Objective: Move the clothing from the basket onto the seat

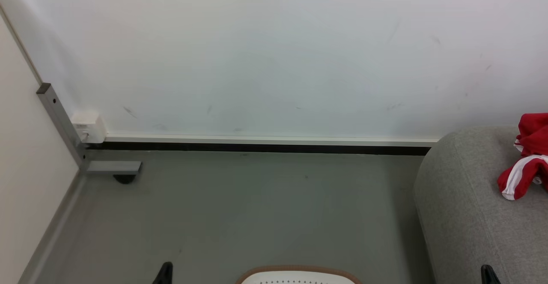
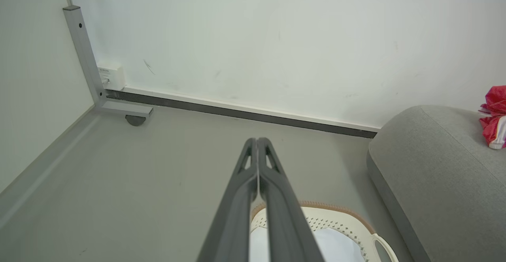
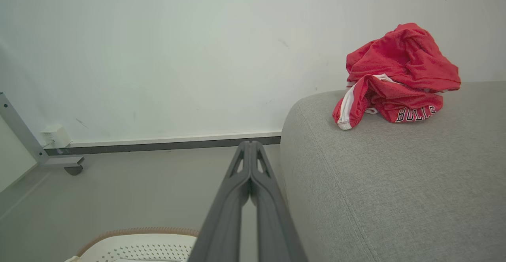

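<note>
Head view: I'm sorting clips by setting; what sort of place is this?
Probably a bare test room staged as a home: grey sofa holding red clothing, laundry basket on the floor, wheeled metal frame beside the wall.

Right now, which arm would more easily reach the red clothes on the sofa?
Probably right: the right end effector sits by the sofa, clothing ahead; the left end effector hangs by the basket.

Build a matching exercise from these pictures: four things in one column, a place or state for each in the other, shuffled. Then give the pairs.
1 clothing
2 basket
3 left gripper
4 white wall box

A shut, holding nothing
B on the floor beside the seat
C heaped on the seat
D low on the wall by the grey post

Pairs: 1-C, 2-B, 3-A, 4-D
</note>
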Controlling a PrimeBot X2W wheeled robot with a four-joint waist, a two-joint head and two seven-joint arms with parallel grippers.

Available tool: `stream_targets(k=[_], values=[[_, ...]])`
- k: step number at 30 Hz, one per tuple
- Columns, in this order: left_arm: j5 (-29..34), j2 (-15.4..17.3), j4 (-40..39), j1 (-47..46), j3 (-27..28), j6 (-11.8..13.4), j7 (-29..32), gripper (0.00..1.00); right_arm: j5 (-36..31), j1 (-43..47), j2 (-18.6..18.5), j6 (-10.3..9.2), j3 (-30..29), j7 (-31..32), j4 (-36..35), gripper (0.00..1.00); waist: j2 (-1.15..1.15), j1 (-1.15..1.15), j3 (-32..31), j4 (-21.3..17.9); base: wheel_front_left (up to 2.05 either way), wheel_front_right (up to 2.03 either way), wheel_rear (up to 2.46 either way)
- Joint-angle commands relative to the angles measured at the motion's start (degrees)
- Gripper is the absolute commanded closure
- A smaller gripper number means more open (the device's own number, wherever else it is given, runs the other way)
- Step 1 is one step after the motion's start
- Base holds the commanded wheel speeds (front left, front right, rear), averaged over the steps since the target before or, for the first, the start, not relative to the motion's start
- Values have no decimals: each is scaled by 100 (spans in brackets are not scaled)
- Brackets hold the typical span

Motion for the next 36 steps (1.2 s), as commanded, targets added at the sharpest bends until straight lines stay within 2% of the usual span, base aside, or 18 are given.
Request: stream_targets(k=[1, 17, 36], values=[[-321, 6, -87, -136, 113, -42, 69, 100, 324, -140, -46, -1, -38, 69, -63, 100, 0, 0, 9, 0, 0, 0, 0], [-1798, -132, -179, -297, 466, -192, 484, 100, 2004, -411, -63, -2, -12, 457, -67, 100, 0, 0, 85, 6, 0, 0, 0], [-3234, -266, -249, -469, 822, -343, 902, 100, 3629, -712, -80, -4, -21, 864, -26, 100, 0, 0, 174, 14, 0, 0, 0]])
